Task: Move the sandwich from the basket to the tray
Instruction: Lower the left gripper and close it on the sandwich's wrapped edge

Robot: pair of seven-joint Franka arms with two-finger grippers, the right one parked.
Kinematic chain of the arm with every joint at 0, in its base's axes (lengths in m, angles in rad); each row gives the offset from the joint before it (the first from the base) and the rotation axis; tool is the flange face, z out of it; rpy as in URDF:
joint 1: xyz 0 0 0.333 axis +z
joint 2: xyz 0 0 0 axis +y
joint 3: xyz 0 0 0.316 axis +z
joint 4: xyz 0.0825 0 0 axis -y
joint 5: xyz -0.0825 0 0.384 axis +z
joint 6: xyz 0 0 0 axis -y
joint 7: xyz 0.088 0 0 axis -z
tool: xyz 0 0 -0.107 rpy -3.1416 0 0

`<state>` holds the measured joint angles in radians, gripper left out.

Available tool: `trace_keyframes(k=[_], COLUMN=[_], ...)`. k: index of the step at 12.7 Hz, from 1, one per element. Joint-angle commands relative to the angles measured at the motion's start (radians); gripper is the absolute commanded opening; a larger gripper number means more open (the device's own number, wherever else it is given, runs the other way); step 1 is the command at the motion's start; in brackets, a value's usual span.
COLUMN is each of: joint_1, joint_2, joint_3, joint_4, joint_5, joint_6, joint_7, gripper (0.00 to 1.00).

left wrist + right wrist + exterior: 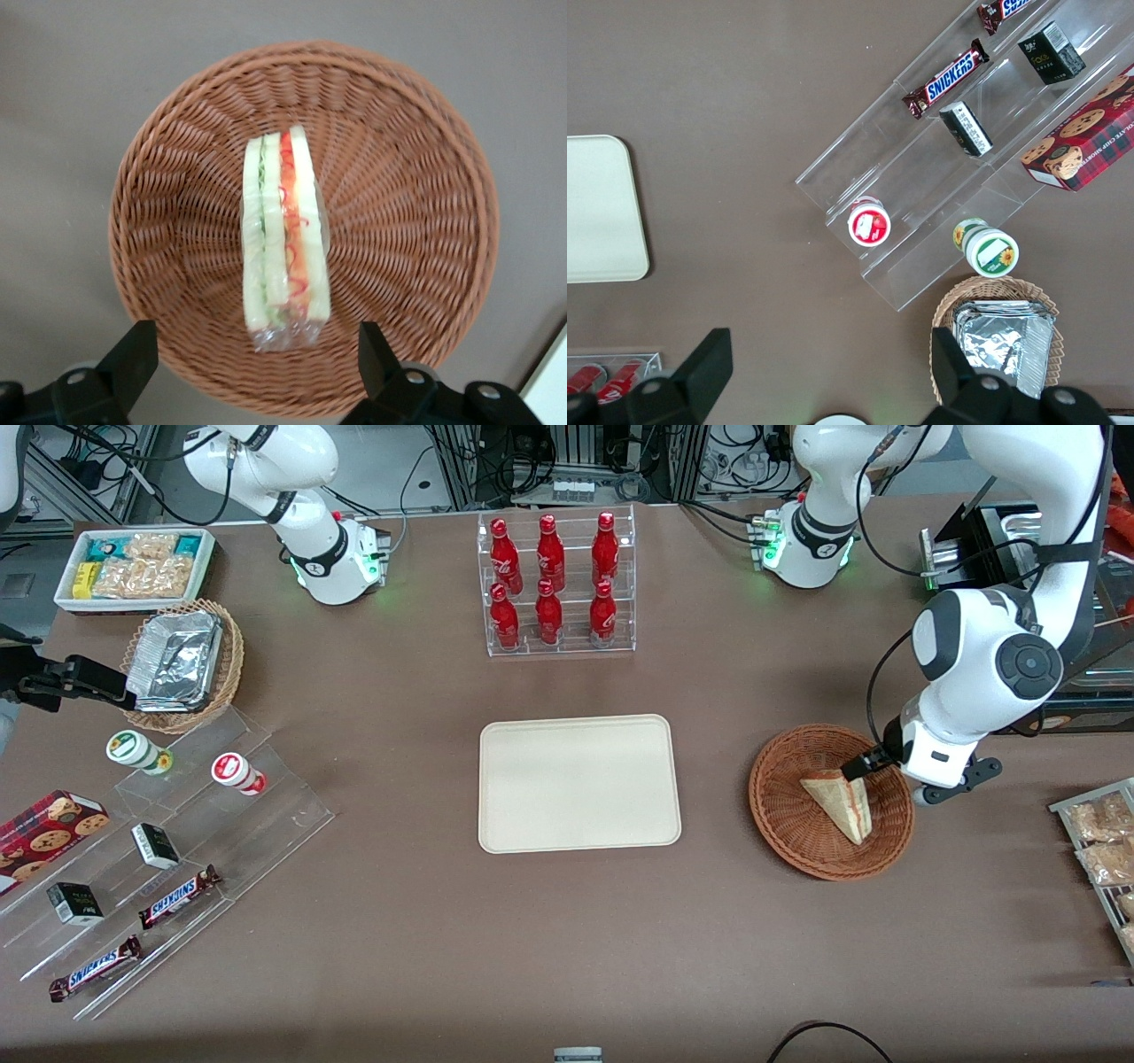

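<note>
The gripper [252, 372] hangs spread wide over the basket [780, 815], gripping nothing. The sandwich [840, 804] lies in the basket, well apart from the tray [578, 782] at mid-desk.

Six red bottles [553, 584] in a clear rack [560, 638].

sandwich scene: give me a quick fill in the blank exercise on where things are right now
1. The sandwich lies in the ____.
2. The tray holds ____ items.
3. The hand hangs above the basket with its fingers ____.
4. The rack farther from the front camera than the tray holds ____ red bottles.

Missing words: basket; no; open; six
</note>
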<state>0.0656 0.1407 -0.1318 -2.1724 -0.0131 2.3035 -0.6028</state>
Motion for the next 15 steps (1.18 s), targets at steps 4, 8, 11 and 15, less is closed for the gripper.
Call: trace_keyframes(k=[4, 8, 11, 15], joint_1=[-0.004, -0.004, -0.003, -0.003], joint_2=[0.065, 0.115, 0.135, 0.16], joint_3=[-0.008, -0.008, -0.009, -0.009], joint_4=[0.005, 0.008, 0.008, 0.008], joint_5=[0.005, 0.007, 0.005, 0.004], joint_6=[0.06, 0.091, 0.108, 0.109], joint_7=[-0.14, -0.141, -0.141, -0.141], gripper=[1.0, 1.0, 1.0, 0.69])
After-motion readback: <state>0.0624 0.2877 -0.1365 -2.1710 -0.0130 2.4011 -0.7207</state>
